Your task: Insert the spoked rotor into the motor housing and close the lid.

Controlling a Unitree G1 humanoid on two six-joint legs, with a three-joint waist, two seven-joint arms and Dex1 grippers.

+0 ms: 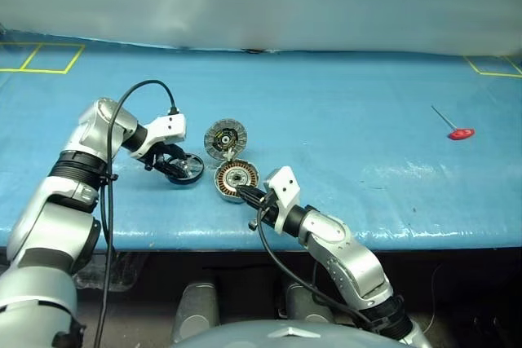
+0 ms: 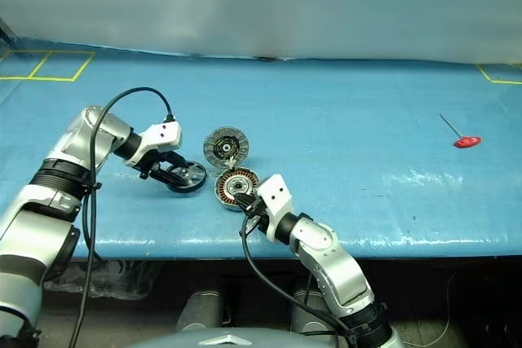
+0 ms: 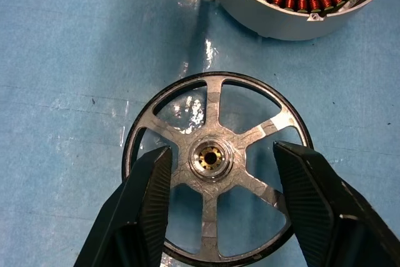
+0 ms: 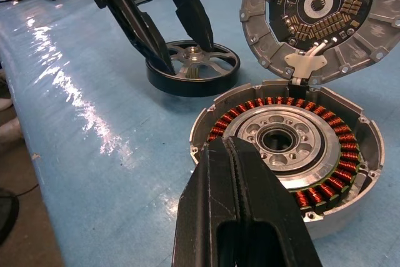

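The spoked rotor (image 1: 186, 169) lies flat on the blue table, left of the motor housing (image 1: 236, 178). My left gripper (image 3: 219, 148) points down over the rotor, open. Its fingers (image 3: 150, 186) stand on either side of the hub without touching it, tips down among the spokes. The housing shows its ring of copper windings (image 4: 312, 192), and the lid (image 4: 319, 17) stands swung up on its hinge at the far side, dark inner face showing. My right gripper (image 4: 226, 142) is shut with nothing in it, its tips over the housing's windings.
A red-handled tool (image 1: 459, 132) lies far to the right. Yellow tape marks (image 1: 41, 59) sit at the table's back left corner. The table's front edge (image 1: 391, 238) runs just behind my right wrist. A black cable (image 1: 130, 95) loops over the left arm.
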